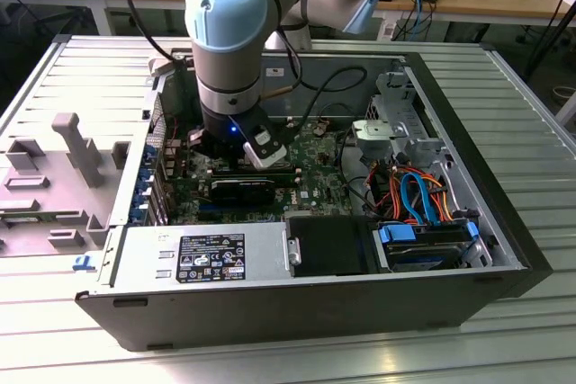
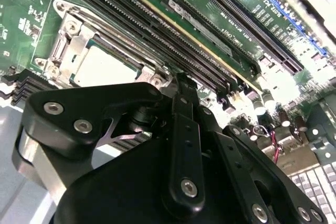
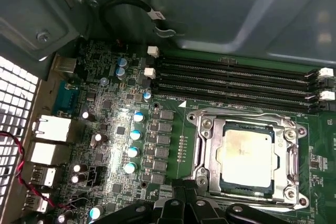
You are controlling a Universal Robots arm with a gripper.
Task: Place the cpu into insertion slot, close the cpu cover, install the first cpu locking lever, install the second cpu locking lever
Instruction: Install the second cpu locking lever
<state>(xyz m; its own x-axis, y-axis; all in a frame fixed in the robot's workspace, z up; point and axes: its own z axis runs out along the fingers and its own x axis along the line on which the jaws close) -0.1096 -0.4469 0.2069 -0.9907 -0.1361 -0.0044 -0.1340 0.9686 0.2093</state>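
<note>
An open computer case [image 1: 468, 213] lies on a slatted metal table [image 1: 531, 132], the arm [image 1: 229, 33] reaching down into it over the green circuit board [image 3: 173, 129]. A grey power supply [image 1: 202, 258] fills the near side in the exterior view, orange and blue cables [image 1: 418, 195] to its right. Four long black memory slots [image 3: 236, 85] run just beside the insertion slot [image 3: 202, 153], where the cpu [image 3: 245, 150] sits flat, framed by the cpu cover [image 3: 291, 150]. The gripper [image 2: 181, 85] hangs just over the socket's edge; its jaws are shut
</note>
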